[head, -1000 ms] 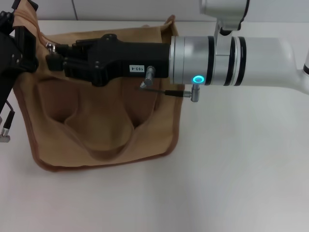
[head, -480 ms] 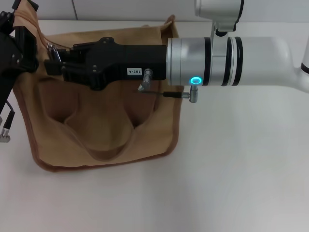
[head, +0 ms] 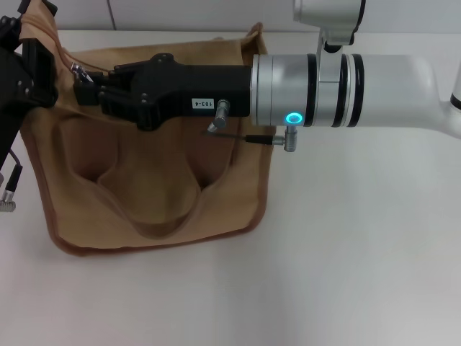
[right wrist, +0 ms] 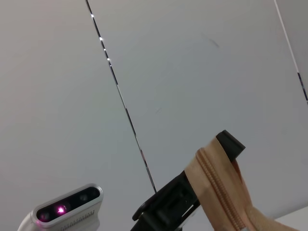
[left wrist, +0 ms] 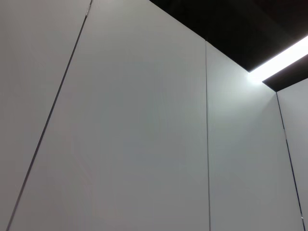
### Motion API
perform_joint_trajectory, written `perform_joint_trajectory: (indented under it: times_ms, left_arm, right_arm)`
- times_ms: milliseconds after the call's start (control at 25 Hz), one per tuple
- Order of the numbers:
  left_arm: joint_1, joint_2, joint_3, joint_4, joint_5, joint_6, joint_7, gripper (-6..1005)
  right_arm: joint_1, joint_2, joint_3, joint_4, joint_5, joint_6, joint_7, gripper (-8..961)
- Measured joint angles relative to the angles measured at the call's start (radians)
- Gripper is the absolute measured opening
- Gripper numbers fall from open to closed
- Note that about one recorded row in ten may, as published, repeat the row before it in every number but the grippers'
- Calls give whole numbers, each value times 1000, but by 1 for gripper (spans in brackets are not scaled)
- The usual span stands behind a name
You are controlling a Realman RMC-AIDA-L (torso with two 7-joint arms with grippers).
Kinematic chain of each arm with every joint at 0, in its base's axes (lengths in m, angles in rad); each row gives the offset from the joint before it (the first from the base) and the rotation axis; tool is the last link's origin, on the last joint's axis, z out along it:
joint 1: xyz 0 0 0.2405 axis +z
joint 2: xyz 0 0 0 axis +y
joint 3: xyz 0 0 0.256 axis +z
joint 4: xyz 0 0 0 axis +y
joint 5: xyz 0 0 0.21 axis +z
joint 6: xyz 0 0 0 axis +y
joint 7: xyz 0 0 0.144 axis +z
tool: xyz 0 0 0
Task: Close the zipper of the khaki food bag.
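Note:
The khaki food bag (head: 158,202) lies on the white table, left of centre in the head view. Its zipper runs along the far top edge. The silver pull tab (head: 77,70) sits near the bag's left end. My right gripper (head: 81,81) reaches across the bag from the right, and its black fingertips are closing at the pull tab. My left gripper (head: 32,68) is at the far left edge and pinches the bag's upper left corner. The right wrist view shows the tan zipper strip (right wrist: 219,185) held up by the left gripper's black fingers (right wrist: 230,143). The left wrist view shows only wall, dark ceiling and a bright light.
The white table (head: 346,274) stretches to the right and front of the bag. My right arm's white forearm (head: 389,90) spans the upper right. Small metal connectors (head: 7,202) hang at the left edge. A grey camera unit (right wrist: 67,209) shows in the right wrist view.
My right gripper shifted slightly left along the bag's top, then back right by about the same amount. The bag and the left gripper have stayed in place.

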Motion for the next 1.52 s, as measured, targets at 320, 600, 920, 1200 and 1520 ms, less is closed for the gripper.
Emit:
perform_joint_trajectory:
  times_ms: [320,600,920,1200,1520]
  left_arm:
    - [-3,0,1,0,0,0,0,22]
    - [-2,0,0,0,0,1,0,21]
    - [-3,0,2,1,0,1,0,21]
    - [0,0,0,0,0,0,0,21]
    - [8,1,-20,2,0,0,0,21]
  right_arm:
    - [1,0,0,0,-2,0,0,144]
    - [3,0,0,0,-4,0,-7,167]
    - [17,0,-3,3,-14,14,-24,139]
    - [12,0,0,3,-14,15,-24,26]
    - [-15,-3,14,3,-14,3,-26,12]
